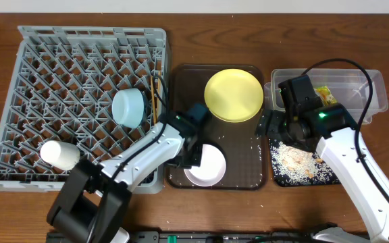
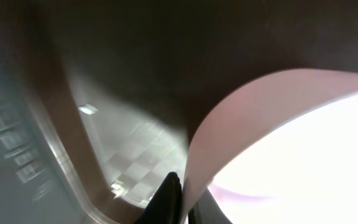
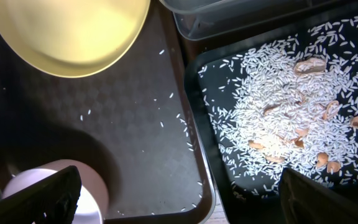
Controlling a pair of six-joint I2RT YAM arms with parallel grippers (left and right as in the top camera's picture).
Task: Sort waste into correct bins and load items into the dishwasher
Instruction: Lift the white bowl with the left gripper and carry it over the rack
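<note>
From overhead, the grey dish rack (image 1: 19, 40) sat at the left, holding a light-blue bowl (image 1: 128, 106), a white cup (image 1: 59, 154) on its side and 2 chopsticks (image 1: 154, 98) near its right edge. Beside it, the dark brown serving tray (image 1: 248, 179) carried a pale-yellow plate (image 1: 234, 94) at the back and a pinkish-white bowl (image 1: 208, 167) at the front. The left gripper (image 1: 193, 154) was at that bowl's left rim. To the right, a clear tub (image 1: 373, 88) held a green-and-yellow wrapper (image 1: 325, 94). In front of it, a black tray (image 1: 279, 177) held rice (image 1: 296, 158). The right gripper (image 1: 275, 125) hung over the gap between the 2 trays.

At the left wrist, dark fingers (image 2: 169, 199) were pinched tight on the bowl's thin rim, above the serving tray's floor.

At the right wrist, the 2 fingers stood wide apart with nothing between them. Rice and brownish shell-like pieces (image 3: 309, 65) covered the black tray, and stray grains dotted the serving tray.
</note>
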